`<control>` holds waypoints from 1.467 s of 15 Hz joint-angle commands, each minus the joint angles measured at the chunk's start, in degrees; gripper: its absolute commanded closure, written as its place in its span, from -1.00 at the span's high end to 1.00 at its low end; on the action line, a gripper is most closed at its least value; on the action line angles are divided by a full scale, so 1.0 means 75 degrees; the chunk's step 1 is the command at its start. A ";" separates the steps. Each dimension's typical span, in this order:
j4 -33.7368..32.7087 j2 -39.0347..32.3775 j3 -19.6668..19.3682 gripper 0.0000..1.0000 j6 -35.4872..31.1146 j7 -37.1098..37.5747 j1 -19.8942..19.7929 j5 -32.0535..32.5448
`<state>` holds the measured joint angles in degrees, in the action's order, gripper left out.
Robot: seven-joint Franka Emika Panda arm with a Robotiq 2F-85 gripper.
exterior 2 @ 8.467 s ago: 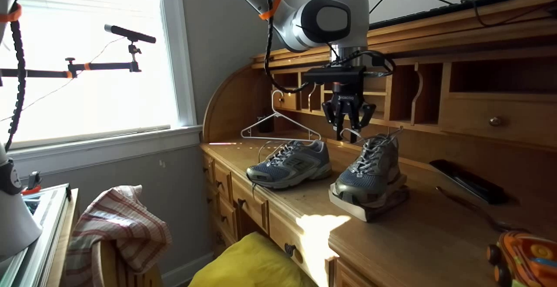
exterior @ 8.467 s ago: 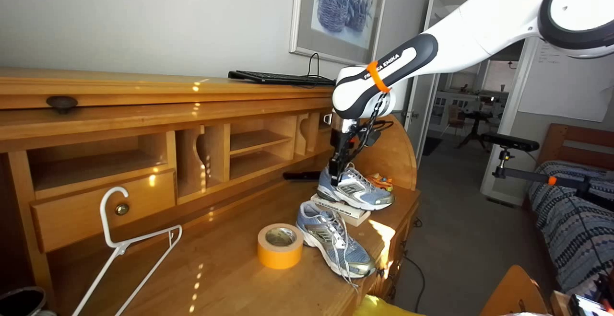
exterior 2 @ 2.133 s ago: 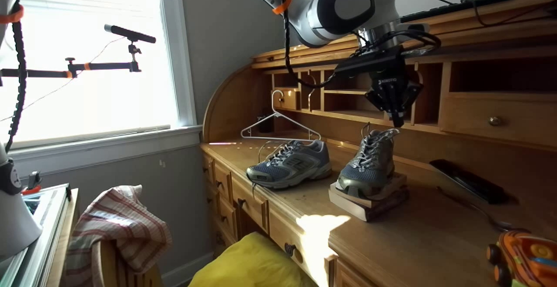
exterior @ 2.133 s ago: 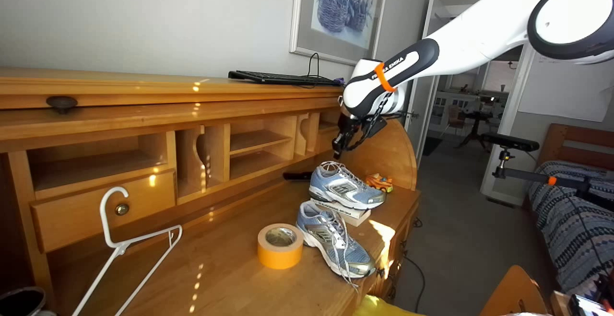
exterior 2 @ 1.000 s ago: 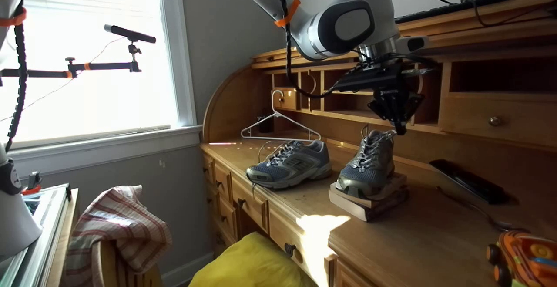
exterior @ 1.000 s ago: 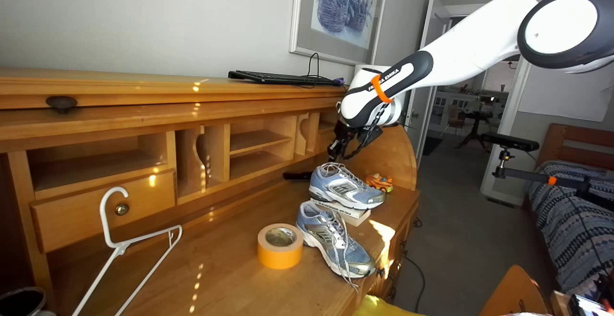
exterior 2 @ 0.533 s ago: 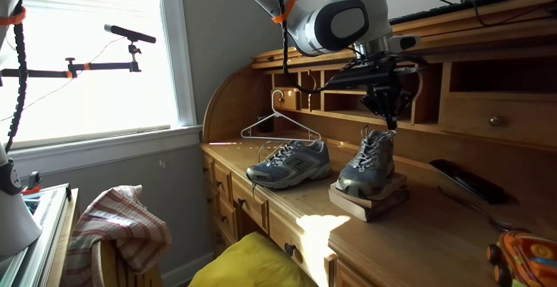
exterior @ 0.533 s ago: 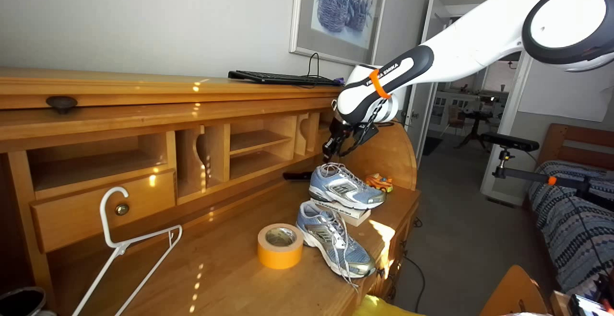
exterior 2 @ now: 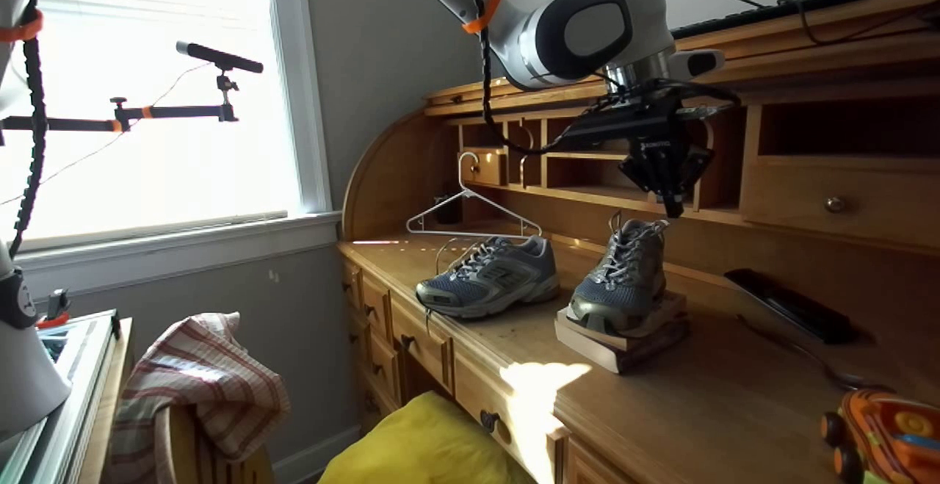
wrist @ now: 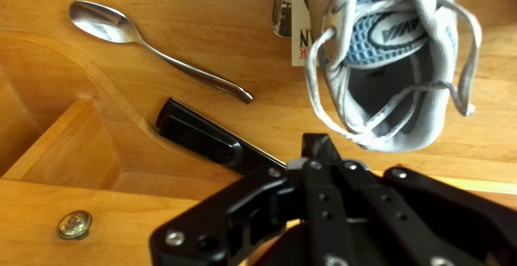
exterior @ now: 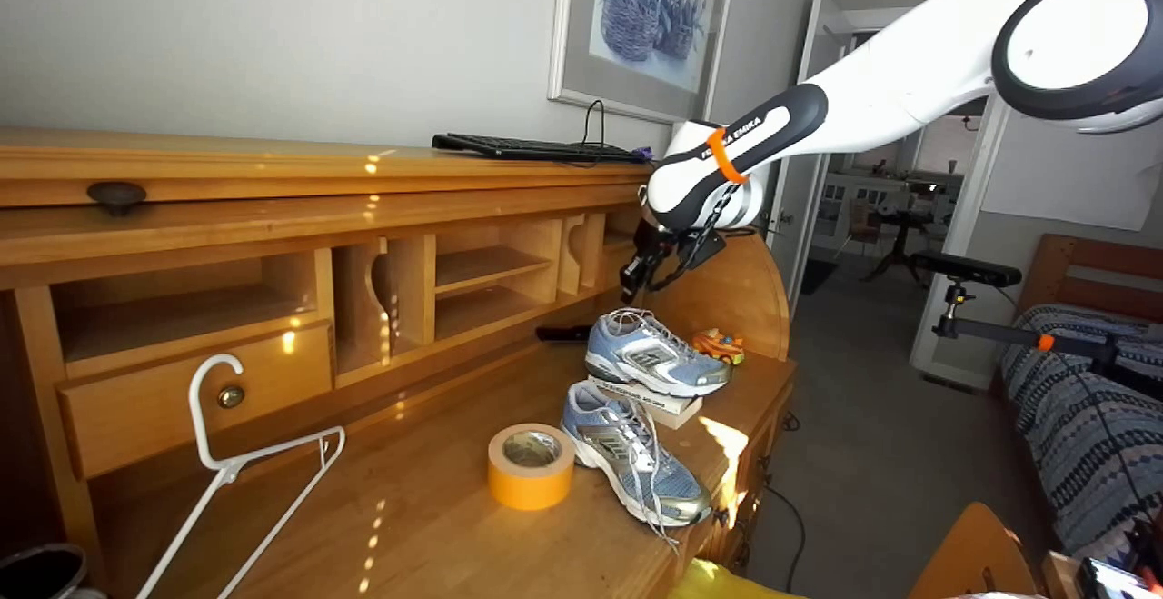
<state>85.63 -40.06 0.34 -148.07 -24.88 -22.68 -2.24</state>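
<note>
- Glaring window (exterior 2: 117,51), upper left in an exterior view
- Dim desk (exterior 2: 720,403) there, sunlit lower centre
- Overexposed arm (exterior: 918,54), upper right in an exterior view
- Gripper (wrist: 323,157) blurred, wrist view

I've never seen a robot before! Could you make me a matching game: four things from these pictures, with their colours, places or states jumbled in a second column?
Things:
1. Pincer
2. Shoe nearest the pincer
3. Tape roll
4. Hanger

Matches:
A. Yellow-orange
B. Shut
C. White all over
D. Resting on books

Right pairs: 1-B; 2-D; 3-A; 4-C.
</note>
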 commanded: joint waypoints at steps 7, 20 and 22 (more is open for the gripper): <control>0.0034 -0.0008 0.0212 -1.00 0.0727 -0.0237 -0.0114 -0.0299; 0.0762 0.0997 0.0649 -1.00 0.1258 -0.1035 -0.0136 -0.0909; 0.0666 0.1000 0.0667 -1.00 0.1893 -0.1243 -0.0142 -0.1009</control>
<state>88.63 -34.64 4.50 -139.34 -30.77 -22.91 -7.77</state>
